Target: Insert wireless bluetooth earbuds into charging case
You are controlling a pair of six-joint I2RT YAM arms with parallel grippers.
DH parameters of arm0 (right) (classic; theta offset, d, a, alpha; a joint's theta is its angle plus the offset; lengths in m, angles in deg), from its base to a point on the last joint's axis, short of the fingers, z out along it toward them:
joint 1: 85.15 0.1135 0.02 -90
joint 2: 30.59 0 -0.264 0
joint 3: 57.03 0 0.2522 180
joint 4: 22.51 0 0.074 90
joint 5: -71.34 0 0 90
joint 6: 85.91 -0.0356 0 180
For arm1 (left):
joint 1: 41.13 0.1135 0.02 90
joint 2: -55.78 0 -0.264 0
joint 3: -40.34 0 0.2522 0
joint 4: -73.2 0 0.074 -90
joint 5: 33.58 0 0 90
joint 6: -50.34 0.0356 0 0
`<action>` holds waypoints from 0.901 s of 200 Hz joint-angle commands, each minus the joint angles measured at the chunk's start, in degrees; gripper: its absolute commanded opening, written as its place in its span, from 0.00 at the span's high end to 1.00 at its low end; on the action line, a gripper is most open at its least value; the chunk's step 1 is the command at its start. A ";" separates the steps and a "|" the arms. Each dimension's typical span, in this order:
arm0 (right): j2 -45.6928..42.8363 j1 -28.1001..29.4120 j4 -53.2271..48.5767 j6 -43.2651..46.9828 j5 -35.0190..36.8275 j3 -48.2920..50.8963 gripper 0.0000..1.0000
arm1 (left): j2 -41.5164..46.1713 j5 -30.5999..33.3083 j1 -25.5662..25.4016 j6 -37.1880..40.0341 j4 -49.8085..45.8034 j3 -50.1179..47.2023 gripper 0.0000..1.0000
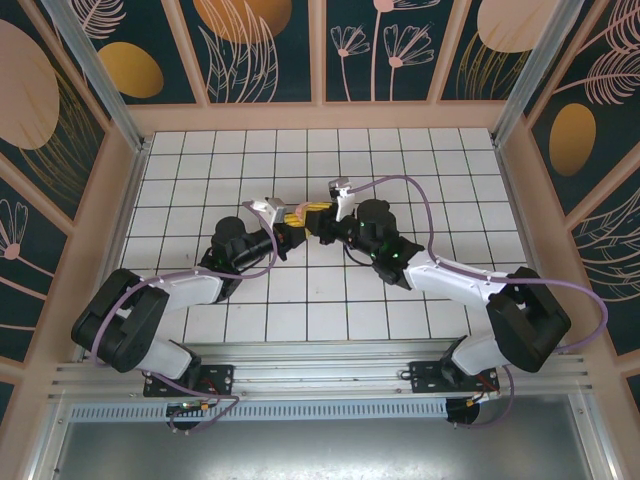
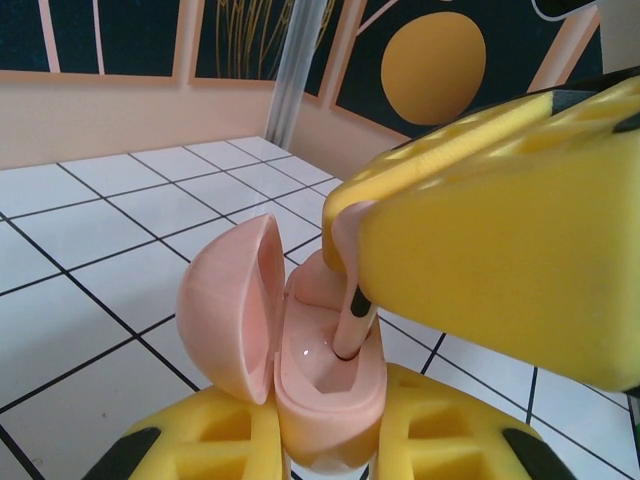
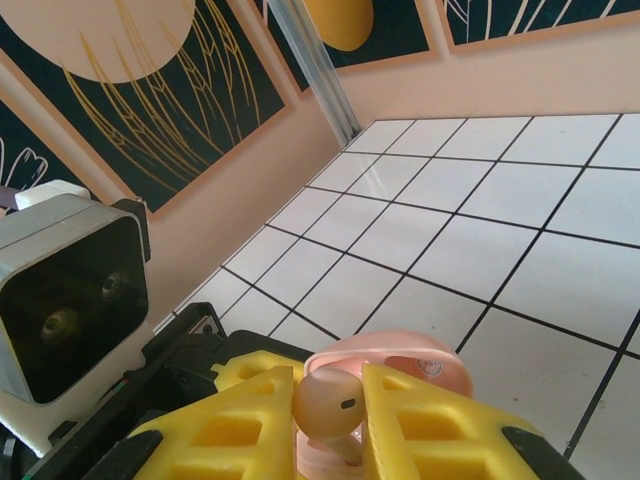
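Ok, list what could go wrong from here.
The pink earbud in the right tool has only its stem tip in the socket; released now, it could fall out.
Pushing may twist the pink charging case in the left tool.
The open lid stands close beside; a bump could close it.

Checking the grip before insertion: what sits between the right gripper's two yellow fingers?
A pale pink earbud, pinched between the fingers, as the right wrist view shows. The open pink case sits just beyond it.
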 commanded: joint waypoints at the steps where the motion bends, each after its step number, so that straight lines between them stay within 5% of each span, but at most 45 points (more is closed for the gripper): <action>1: 0.05 0.16 -6.70 1.58 1.13 0.76 0.75 | 3.18 -0.99 0.21 1.96 5.46 3.39 0.94; 74: -4.81 -0.75 -6.11 1.75 -1.24 -0.99 0.57 | 3.60 -0.61 0.22 4.74 1.30 3.75 0.94; 180: -12.38 -6.77 -16.36 -1.76 -3.12 -0.66 0.56 | -0.51 -0.49 0.27 7.77 -7.84 7.24 0.95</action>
